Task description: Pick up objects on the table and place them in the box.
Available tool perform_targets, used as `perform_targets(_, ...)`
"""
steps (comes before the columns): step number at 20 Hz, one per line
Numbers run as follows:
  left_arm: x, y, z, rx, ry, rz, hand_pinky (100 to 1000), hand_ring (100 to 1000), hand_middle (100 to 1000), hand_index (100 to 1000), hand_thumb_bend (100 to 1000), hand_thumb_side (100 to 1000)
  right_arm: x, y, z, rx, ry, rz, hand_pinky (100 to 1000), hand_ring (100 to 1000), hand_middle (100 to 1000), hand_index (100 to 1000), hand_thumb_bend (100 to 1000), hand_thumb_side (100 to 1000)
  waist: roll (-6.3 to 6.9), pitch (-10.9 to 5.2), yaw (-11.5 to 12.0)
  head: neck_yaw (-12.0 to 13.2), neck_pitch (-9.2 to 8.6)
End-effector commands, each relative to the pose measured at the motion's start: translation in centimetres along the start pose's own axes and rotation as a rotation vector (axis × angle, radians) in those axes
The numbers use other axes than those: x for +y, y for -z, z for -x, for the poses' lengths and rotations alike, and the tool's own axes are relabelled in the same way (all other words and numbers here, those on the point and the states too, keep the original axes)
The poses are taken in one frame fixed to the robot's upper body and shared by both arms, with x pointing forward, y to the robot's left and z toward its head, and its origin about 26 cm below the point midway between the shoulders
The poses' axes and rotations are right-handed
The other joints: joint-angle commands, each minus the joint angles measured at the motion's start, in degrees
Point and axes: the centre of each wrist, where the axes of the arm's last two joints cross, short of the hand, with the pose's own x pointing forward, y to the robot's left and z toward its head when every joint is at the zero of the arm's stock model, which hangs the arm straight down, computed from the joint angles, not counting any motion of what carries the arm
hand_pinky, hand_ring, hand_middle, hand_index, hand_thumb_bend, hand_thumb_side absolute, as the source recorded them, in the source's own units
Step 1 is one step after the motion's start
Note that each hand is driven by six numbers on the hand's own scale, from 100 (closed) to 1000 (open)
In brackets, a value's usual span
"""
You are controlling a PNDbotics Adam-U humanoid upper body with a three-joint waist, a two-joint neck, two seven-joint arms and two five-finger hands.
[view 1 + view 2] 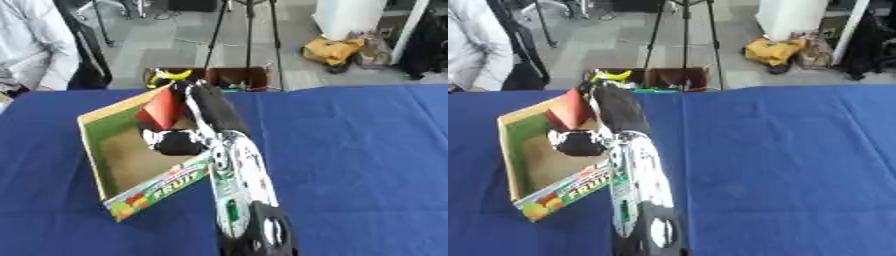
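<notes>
black and silver, the one arm in view rises from the lower middle of both views and ends in a hand [175, 141] held above the open cardboard box [96, 150]. which side the arm belongs to is not evident; by its line it is judged to be the right. the hand is a dark, rounded mass over the middle of the box, and its fingers are closed on what it holds.

between the hand's fingers, a red block [162, 110] with a sloping face is held above the box, tilted. it is judged to be the task's thing, about to be let go. it looks rigid, light and smooth-sided, so it should tolerate a short drop, and its flat faces offer the better hold, not the slanting one, where fingers may slide.

the box lies askew on the blue-covered bench [350, 165], a printed fruit label on its near wall. its walls look thin, so a knock from the forearm could shift it.

no other loose object is seen on the bench. the other hand does not appear.
</notes>
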Motion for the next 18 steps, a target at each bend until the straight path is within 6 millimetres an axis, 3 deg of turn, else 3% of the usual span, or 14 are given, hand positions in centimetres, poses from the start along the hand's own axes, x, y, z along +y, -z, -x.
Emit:
perform_targets(1,0.1,0.5,-0.7,-0.033,0.009,0.007,330,579,669,901,563,864,-0.4,0.1,-1.7,-0.050,-0.003,0.017,578,543,258,441,100,366,0.26,-0.97,0.12,-0.05,-0.59)
perform_targets(8,0.1,0.5,-0.7,-0.034,0.011,0.007,330,579,669,901,564,864,1.0,-0.5,-2.3,-0.074,-0.033,-0.017,584,544,268,446,100,375,0.15,-0.89,0.23,-0.18,-0.89)
perform_targets(18,0.0,0.8,-0.8,-0.047,0.005,0.013,330,580,670,900,566,865,2.3,-1.2,-1.0,-0.040,-0.122,-0.035,590,545,284,455,100,384,-0.28,-0.17,1.62,-1.47,-1.76)
